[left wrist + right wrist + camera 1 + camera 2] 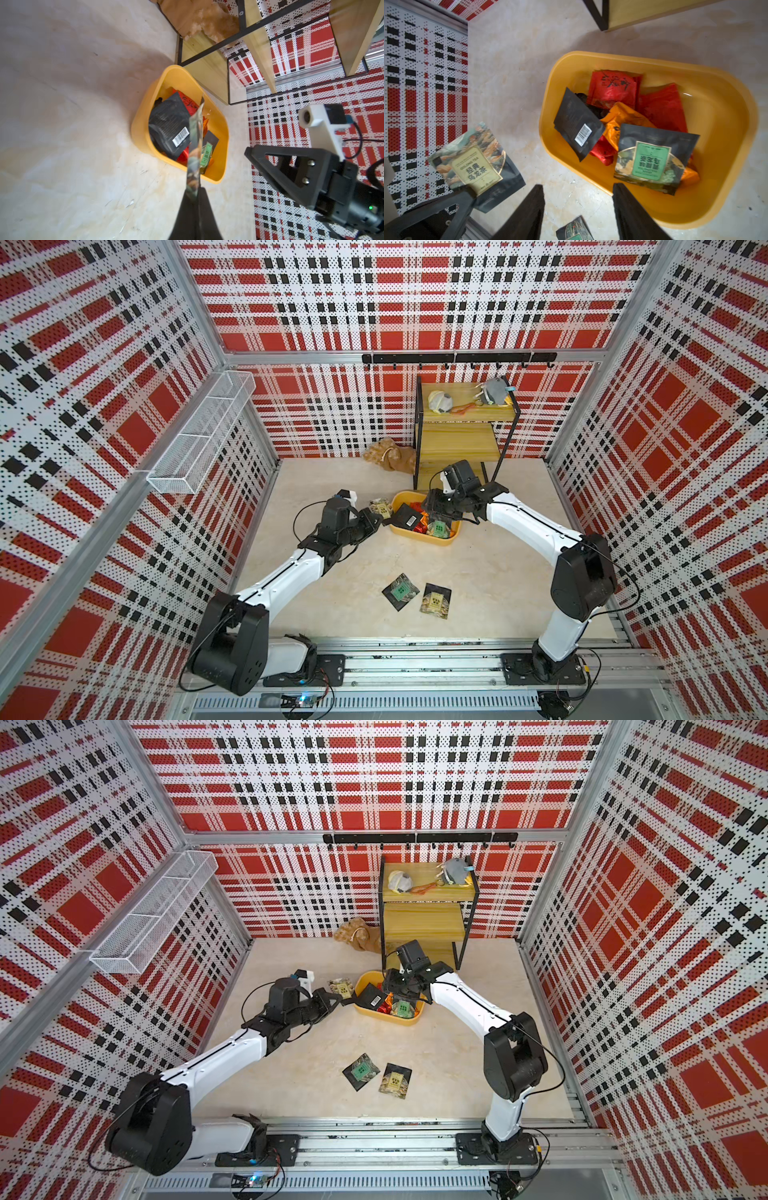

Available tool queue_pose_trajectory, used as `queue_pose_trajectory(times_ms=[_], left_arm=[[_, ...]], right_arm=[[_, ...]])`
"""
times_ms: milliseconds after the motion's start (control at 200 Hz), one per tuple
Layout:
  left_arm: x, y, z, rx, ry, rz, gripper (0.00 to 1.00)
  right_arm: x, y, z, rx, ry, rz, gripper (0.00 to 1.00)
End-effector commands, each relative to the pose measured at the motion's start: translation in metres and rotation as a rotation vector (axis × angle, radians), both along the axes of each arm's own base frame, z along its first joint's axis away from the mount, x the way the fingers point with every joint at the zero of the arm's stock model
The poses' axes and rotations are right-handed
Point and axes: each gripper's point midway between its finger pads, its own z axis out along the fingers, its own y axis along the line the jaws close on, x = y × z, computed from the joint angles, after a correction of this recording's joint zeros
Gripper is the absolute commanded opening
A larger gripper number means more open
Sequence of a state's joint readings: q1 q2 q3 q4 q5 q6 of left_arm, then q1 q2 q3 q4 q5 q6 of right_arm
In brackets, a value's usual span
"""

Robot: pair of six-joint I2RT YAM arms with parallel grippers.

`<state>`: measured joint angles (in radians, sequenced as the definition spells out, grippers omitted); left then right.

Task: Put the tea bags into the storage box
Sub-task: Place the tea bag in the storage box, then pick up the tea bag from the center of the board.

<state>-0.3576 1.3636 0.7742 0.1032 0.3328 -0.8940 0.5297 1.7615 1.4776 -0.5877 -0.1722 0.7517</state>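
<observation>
The storage box [726, 116] is smooth yellow plastic with a faint sheen. The red tea bags [612, 89] are glossy, crinkled foil; the black tea bags [577, 122] look matt. The counter [332, 605] is smooth and marbled. The shelf [457, 439] is light wood framed in black metal, and the plush toy [388, 454] is fuzzy cloth.

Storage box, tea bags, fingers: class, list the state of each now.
storage box: upright, several tea bags inside.
left fingers: shut on held tea bag, beside the box.
right fingers: open, empty, above the box.
green-label tea bag, tan-label tea bag: flat on table.
</observation>
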Motion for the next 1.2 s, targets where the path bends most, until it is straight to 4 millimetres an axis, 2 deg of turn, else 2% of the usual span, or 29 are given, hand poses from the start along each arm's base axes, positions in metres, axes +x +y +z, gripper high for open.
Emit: queue_pose_trajectory(times_ms=[0,75,236,261,311,351,481,531,556,656,752,892,1097,1198], left_arm=[[0.013,-0.032,0.000,-0.055,-0.025,-0.055,0.00],[0.019,-0.052,-0.015,-0.045,-0.003,-0.085,0.00],[0.029,-0.080,-0.037,-0.069,0.020,-0.121,0.00],[0.030,-0.084,-0.040,-0.063,0.023,-0.124,0.04],[0.033,-0.089,-0.044,-0.054,0.029,-0.129,0.24],[0.034,-0.092,-0.045,-0.049,0.031,-0.133,0.32],[0.029,-0.090,-0.039,-0.024,0.023,-0.122,0.44],[0.025,-0.084,-0.033,-0.013,0.013,-0.106,0.47],[0.024,-0.080,-0.031,-0.005,0.010,-0.094,0.53],[0.014,-0.061,-0.014,0.019,-0.017,-0.050,0.58],[-0.002,-0.041,-0.007,0.047,-0.014,-0.009,0.61],[-0.043,-0.019,-0.016,0.016,0.022,0.039,0.65],[-0.110,0.000,-0.060,-0.035,0.126,0.080,0.67],[-0.131,0.005,-0.075,-0.074,0.150,0.092,0.67]], right_arm=[[-0.007,-0.008,0.011,-0.004,-0.027,0.008,0.59],[-0.010,-0.014,0.010,-0.002,-0.022,-0.003,0.60],[-0.015,-0.027,0.013,-0.011,-0.026,-0.024,0.60],[-0.016,-0.028,0.013,-0.015,-0.026,-0.024,0.60],[-0.019,-0.029,0.014,-0.021,-0.023,-0.017,0.60],[-0.020,-0.029,0.014,-0.020,-0.020,-0.014,0.60],[-0.028,-0.029,0.010,-0.012,-0.007,-0.005,0.60],[-0.031,-0.029,0.007,-0.012,0.002,-0.001,0.60],[-0.034,-0.029,0.005,-0.014,0.005,0.003,0.60],[-0.044,-0.022,-0.001,-0.013,0.016,0.028,0.60],[-0.055,-0.007,-0.010,-0.021,0.029,0.056,0.60],[-0.083,0.035,-0.041,0.005,0.083,0.115,0.60],[-0.120,0.071,-0.076,0.035,0.147,0.156,0.60],[-0.131,0.082,-0.090,0.025,0.182,0.184,0.60]])
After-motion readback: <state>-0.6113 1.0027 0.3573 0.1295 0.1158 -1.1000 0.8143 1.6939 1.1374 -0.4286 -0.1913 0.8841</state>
